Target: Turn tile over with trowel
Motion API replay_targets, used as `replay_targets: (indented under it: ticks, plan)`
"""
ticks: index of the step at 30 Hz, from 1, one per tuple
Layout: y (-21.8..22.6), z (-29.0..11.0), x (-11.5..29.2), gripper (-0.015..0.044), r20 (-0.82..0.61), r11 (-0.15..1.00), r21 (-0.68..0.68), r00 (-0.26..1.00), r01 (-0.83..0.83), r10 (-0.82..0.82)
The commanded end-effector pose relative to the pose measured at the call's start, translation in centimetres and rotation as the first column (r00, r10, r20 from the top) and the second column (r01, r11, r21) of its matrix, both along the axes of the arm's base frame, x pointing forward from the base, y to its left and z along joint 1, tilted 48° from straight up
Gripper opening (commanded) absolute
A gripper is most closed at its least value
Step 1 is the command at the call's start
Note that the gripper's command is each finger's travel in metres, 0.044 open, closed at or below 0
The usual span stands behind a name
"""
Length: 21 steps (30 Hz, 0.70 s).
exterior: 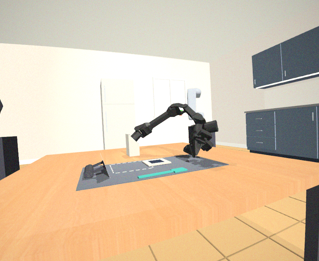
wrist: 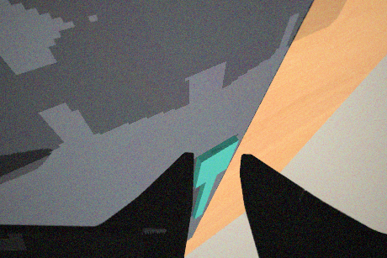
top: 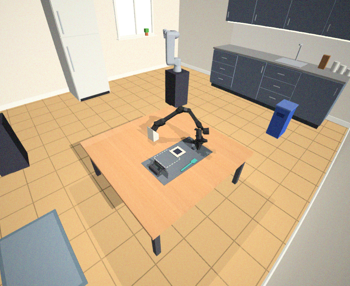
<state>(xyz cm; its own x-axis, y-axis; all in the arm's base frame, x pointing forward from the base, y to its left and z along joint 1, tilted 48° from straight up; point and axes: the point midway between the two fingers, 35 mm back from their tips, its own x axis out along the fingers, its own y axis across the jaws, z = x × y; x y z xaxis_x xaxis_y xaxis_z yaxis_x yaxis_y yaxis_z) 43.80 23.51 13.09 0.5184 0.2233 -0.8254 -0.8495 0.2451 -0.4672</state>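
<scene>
The teal trowel (top: 189,164) (exterior: 162,172) (wrist: 212,169) lies flat on the grey mat (top: 175,170) (exterior: 125,181) (wrist: 126,93), near its front edge. The white tile (top: 177,151) (exterior: 156,161) lies on the mat with its dark marked square facing up, just right of the dashed outline (top: 172,163) (exterior: 125,171). My gripper (top: 198,148) (exterior: 193,155) (wrist: 216,162) points down just above the mat's far right part, beyond the trowel's blade end. Its fingers stand a little apart with nothing between them.
A dark roller-like stop (top: 155,167) (exterior: 93,170) sits at the mat's left end. A white wedge block (top: 152,134) (exterior: 132,145) at the arm's foot stands on the table behind the mat. The table edge (wrist: 294,106) runs well beyond the mat's right side.
</scene>
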Motion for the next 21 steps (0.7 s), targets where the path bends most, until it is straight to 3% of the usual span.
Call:
replay_targets:
  ticks: [1, 21]
  plan:
    - [-1.3, -1.7, 0.7, 0.0100, -0.067, 0.997, 0.021, 0.995, 0.073, -0.072]
    - [-10.7, -8.4, 3.1, 0.0100, -0.361, 0.866, 0.072, 0.822, 0.495, -0.440]
